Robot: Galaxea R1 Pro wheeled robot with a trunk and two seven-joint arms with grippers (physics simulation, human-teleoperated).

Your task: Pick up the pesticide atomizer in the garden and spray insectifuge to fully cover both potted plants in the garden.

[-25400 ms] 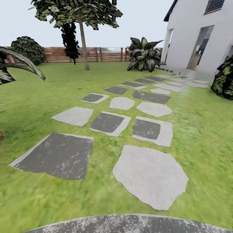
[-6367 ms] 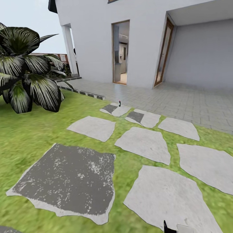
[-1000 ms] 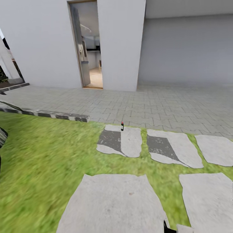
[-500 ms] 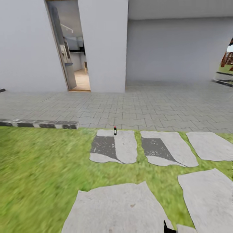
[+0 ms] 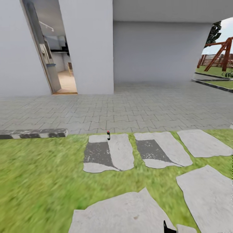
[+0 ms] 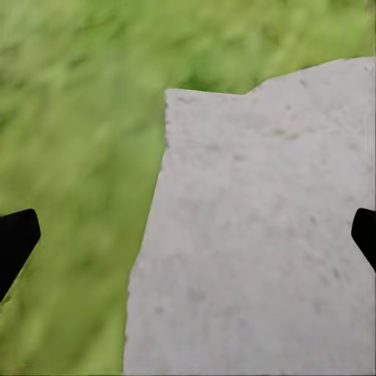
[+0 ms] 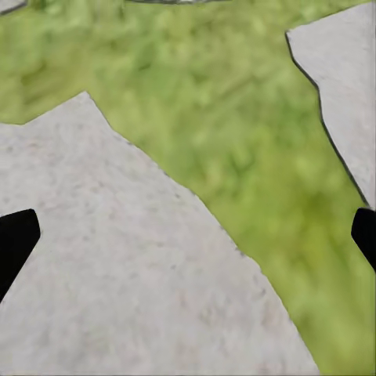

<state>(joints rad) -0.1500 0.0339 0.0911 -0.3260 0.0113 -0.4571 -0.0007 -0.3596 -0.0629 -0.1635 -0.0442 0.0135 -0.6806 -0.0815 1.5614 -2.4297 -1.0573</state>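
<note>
Just left of the middle of the head view, I see the pesticide atomizer (image 5: 108, 135) standing upright on the far edge of a two-tone stepping stone (image 5: 108, 157), right where the lawn (image 5: 38, 171) meets the grey paved terrace (image 5: 129, 113). It is tiny from here, a dark bottle with a red top. A second two-tone stone (image 5: 161, 149) lies just beside the first, to its right, and more pale slabs fill the lower right of the frame. A striped curb (image 5: 32, 133) edges the terrace at mid left. In the upper left an open doorway (image 5: 53, 64) leads into the white house (image 5: 90, 48); in the upper right a red wooden frame (image 5: 220, 53) stands on distant grass. In the left wrist view my left gripper (image 6: 188, 239) is spread wide, its dark fingertips (image 6: 16, 243) at opposite edges of the frame with nothing between them, over a pale stone and grass. In the right wrist view my right gripper (image 7: 188, 239) is spread just as wide and empty, over the right edge of the same slab (image 7: 117, 274).
</note>
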